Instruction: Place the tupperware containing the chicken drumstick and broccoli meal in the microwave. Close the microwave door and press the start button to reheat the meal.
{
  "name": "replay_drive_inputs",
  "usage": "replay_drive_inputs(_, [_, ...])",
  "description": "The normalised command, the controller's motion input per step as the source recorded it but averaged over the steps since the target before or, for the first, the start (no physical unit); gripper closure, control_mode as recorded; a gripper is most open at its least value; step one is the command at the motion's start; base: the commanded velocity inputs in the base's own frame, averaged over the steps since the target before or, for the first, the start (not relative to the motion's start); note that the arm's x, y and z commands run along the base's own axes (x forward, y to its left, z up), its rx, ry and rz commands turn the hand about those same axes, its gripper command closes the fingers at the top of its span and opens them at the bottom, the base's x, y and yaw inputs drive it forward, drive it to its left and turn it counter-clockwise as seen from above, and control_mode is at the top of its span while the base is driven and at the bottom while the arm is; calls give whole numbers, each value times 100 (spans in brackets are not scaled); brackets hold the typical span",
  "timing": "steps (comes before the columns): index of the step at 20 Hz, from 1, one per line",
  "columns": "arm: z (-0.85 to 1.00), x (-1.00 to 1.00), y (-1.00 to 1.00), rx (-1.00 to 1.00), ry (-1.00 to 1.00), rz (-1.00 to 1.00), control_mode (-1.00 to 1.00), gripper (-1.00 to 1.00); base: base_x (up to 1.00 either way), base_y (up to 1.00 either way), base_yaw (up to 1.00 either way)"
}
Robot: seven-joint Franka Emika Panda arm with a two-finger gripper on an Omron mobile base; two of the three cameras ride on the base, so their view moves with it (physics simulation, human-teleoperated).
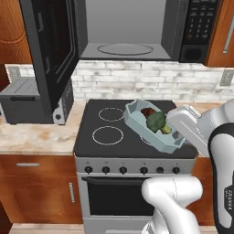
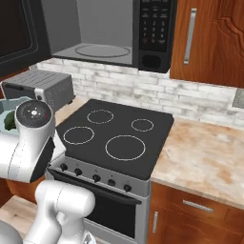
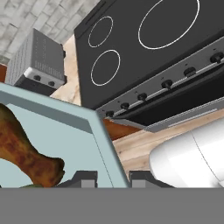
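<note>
The gripper [image 3: 113,178] was clamped on the rim of the tupperware [image 1: 153,125], one dark finger on each side of the pale blue-green wall in the hand view, and it held the tub tilted in the air in front of the black cooktop [image 1: 109,128]. Inside the tub lay the chicken drumstick [image 3: 26,151], brown and club-shaped, with the broccoli [image 1: 156,120] just beside it, dark green against the pale plastic. Behind the tub, the range showed a row of dark knobs [image 1: 123,170] along its front, above the oven door [image 1: 119,196]. To the left of the stove, a small grey toaster oven [image 2: 40,88] sat on the marbled countertop [image 2: 209,147], against the pale brick backsplash [image 1: 151,82]. Above the stove hung the microwave [image 1: 137,27], its cavity bare with the round turntable [image 1: 125,49] showing, the keypad panel [image 1: 201,20] at its right, and the microwave door [image 1: 50,50] swung wide open to the left.
</note>
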Motion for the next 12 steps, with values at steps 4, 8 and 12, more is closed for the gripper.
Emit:
replay_drive_inputs(4, [0,0,0,0,0,0,100,100,19,0,20])
replay_drive_inputs(8, [0,0,0,0,0,0,100,100,30,0,16])
replay_drive_inputs(12, [0,0,0,0,0,0,100,100,36,0,14])
